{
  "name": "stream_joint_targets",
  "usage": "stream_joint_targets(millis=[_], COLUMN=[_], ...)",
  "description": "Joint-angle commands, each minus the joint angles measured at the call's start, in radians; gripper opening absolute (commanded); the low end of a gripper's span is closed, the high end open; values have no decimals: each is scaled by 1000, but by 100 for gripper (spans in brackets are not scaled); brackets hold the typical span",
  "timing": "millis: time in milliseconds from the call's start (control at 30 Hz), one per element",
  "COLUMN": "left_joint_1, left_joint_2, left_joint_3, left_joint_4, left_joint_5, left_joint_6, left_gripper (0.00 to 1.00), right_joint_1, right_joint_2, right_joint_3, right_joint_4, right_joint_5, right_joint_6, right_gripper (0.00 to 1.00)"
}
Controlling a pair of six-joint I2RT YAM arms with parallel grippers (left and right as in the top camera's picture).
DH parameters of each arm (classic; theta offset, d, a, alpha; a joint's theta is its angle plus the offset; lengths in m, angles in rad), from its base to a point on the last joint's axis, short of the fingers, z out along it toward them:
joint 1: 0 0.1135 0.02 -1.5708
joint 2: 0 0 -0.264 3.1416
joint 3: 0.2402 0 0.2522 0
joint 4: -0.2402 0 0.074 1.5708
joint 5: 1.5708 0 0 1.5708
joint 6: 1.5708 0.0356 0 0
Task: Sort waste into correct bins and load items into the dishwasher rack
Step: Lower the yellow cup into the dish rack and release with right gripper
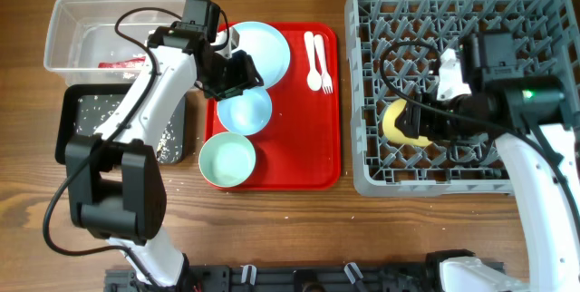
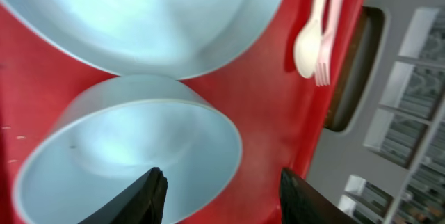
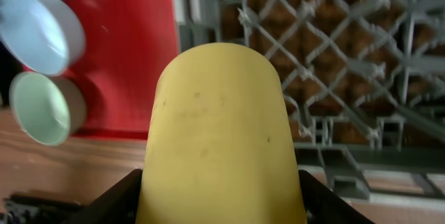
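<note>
My left gripper point(image 1: 237, 79) is open over the pale blue bowl point(image 1: 245, 111) on the red tray. In the left wrist view, one finger of the left gripper point(image 2: 224, 196) is over the bowl's point(image 2: 132, 147) inside and the other over the tray outside its rim. The pale blue plate point(image 1: 263, 49) lies just behind, with the mint green bowl point(image 1: 227, 160) in front. White spoon and fork point(image 1: 318, 61) lie at the tray's back right. My right gripper point(image 1: 412, 121) is shut on the yellow cup point(image 3: 219, 133) over the grey rack's point(image 1: 471, 2) front left.
The clear tub point(image 1: 68, 20) at the back left holds a red wrapper point(image 1: 122, 60). The black tray point(image 1: 77, 102) in front of it holds rice-like scraps. The red serving tray point(image 1: 299, 147) sits between the bins and the rack.
</note>
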Motion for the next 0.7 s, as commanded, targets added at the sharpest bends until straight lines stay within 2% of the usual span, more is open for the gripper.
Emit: stream_joint_targets(millis=[0,133,333,467,600,667], left_joint_1=[-1,-1,-1,-1,-1,-1], left_joint_2=[-86,-169,-294,-330,-332,-332], left_joint_3=[19,20,20,20,20,19], left_joint_4=[-6,-5,-6,-10,-13,-13], left_joint_5=[-120,-187,-295,-307,-307,-307], left_joint_6=[9,9,10,9,10,9], left_gripper=[54,58,72,74,74,74], right_joint_1=[20,40,83,102,104,104], right_joint_2=[59,117,230,275,307,317], right_joint_3=[9,9,-13,-43,-66,-68], right_joint_4=[-40,-74,-82,-78,-77,-69], right_joint_5=[50,55,106,107,115,117], right_joint_6=[21,24,57,62,76,76], right_gripper=[47,47,47,48,52,60])
